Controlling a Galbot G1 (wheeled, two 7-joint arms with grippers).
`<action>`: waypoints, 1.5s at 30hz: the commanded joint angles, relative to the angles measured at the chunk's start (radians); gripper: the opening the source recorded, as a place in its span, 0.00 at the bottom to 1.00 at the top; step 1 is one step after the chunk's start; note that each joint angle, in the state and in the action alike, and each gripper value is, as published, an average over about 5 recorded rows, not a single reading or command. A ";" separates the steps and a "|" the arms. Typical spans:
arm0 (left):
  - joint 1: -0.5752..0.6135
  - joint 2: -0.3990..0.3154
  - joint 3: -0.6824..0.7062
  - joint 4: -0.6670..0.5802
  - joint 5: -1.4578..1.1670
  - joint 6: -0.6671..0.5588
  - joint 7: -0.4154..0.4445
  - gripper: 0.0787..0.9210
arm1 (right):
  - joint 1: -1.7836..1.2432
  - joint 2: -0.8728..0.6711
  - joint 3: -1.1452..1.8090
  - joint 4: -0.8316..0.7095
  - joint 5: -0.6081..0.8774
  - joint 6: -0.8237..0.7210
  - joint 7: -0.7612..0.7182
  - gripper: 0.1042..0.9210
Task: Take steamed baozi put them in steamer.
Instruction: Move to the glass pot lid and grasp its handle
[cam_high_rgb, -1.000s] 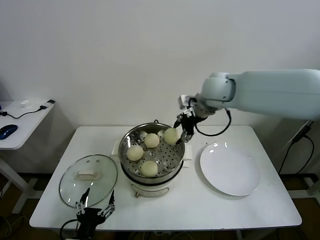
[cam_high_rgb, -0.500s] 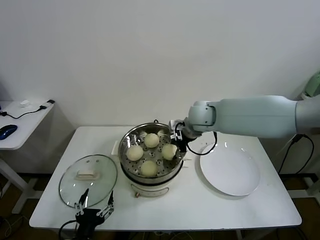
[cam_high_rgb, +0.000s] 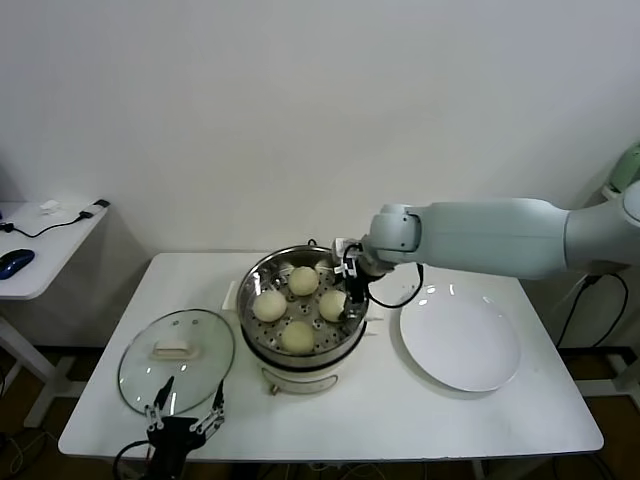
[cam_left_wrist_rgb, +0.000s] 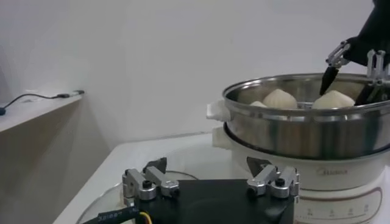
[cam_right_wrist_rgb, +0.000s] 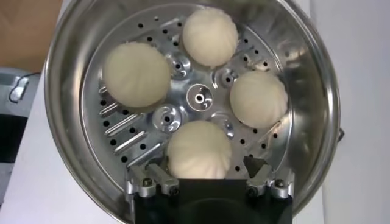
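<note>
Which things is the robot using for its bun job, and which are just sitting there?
For the job:
- four steamed baozi, all lying in the steamer
- steamer
- right gripper, open over the nearest bun

Just sitting there:
- glass lid on the table
- white plate, nothing on it
- left gripper, open at the table's near edge
- computer mouse on the side desk

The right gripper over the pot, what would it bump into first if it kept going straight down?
Most likely the bun right below the right gripper. Its jaws stand open on either side of that bun, which sits on the holed tray in the steamer.
</note>
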 joint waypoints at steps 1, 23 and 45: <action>0.000 0.002 0.000 -0.002 -0.001 0.001 0.001 0.88 | 0.149 -0.059 -0.007 -0.017 0.092 0.119 -0.185 0.88; -0.056 0.049 -0.009 0.014 -0.120 0.057 -0.022 0.88 | -0.950 -0.717 1.368 0.202 -0.071 0.137 0.634 0.88; -0.171 0.090 -0.039 0.128 -0.025 -0.036 -0.035 0.88 | -2.256 -0.058 2.453 0.258 -0.511 0.549 0.578 0.88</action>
